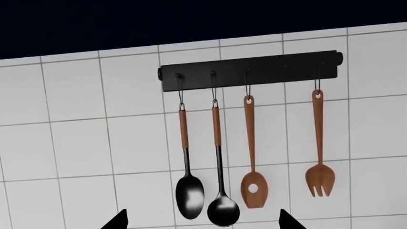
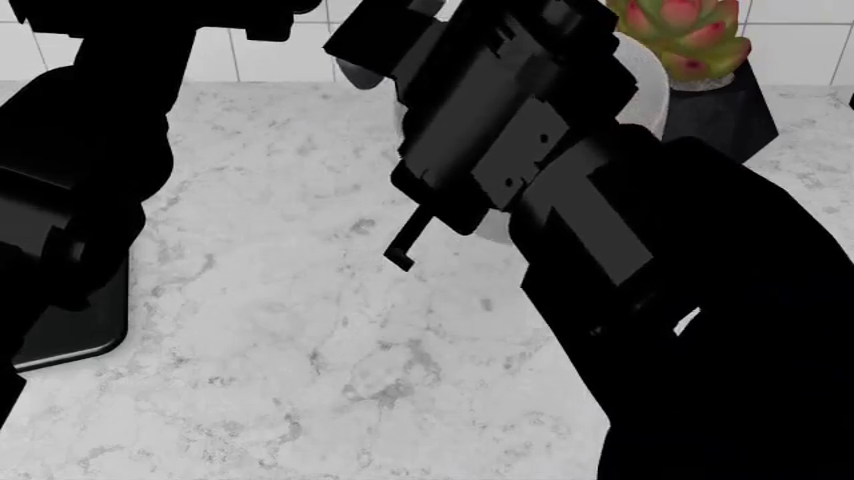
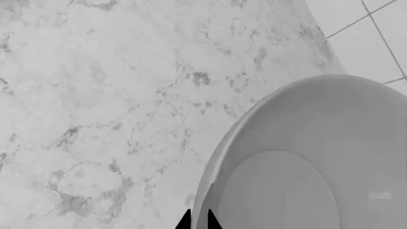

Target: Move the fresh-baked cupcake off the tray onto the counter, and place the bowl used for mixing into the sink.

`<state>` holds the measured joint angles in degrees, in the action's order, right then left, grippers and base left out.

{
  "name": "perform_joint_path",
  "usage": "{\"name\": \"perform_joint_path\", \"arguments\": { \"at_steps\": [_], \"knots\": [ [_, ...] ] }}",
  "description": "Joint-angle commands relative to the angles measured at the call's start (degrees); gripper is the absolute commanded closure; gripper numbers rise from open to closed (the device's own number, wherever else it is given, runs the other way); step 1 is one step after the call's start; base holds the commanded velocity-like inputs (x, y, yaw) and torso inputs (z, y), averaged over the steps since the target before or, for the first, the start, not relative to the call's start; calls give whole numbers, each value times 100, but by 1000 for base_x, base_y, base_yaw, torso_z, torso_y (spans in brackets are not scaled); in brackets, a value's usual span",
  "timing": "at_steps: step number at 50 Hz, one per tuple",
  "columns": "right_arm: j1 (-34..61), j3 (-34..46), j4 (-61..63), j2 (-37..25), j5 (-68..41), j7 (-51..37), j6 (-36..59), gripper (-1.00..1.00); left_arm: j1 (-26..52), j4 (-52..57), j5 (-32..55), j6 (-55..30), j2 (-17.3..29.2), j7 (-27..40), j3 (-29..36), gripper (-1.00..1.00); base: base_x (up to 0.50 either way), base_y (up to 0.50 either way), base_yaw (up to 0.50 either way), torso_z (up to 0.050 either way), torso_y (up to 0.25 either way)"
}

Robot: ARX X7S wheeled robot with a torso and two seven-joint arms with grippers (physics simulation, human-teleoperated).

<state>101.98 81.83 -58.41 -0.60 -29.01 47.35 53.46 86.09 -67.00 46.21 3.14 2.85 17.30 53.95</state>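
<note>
Two arms fill most of the head view, and the bowl (image 3: 305, 157) is the thing to go by: it stands upright on the counter (image 2: 307, 330) near the tiled wall, just beside a potted succulent (image 2: 683, 30), with the right gripper (image 3: 197, 220) clenched thin on its rim, one dark fingertip on each side of the wall. Off to the far side of the counter from the bowl a corner of the tray (image 2: 80, 335) pokes out under the left arm. Left gripper (image 1: 203, 220) is released, tips wide apart, aimed at a utensil rack (image 1: 251, 70) on the wall with four utensils hanging on it.
</note>
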Motion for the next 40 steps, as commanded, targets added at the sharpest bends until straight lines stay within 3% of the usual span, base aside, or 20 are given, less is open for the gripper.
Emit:
{"name": "perform_joint_path", "arguments": {
  "at_steps": [1, 6, 40],
  "knots": [
    [308, 188, -428, 58, -52, -553, 32, 100, -27, 12, -20, -22, 3, 18, -38, -100, 0, 0, 0, 0, 0],
    [389, 199, -614, 58, -189, -946, 192, 100, -14, -66, -25, 13, -28, -15, -38, -100, 0, 0, 0, 0, 0],
    [408, 394, -526, 58, 71, -966, 284, 100, -66, 157, 34, -7, 71, 39, -43, -100, 0, 0, 0, 0, 0]
  ]
}}
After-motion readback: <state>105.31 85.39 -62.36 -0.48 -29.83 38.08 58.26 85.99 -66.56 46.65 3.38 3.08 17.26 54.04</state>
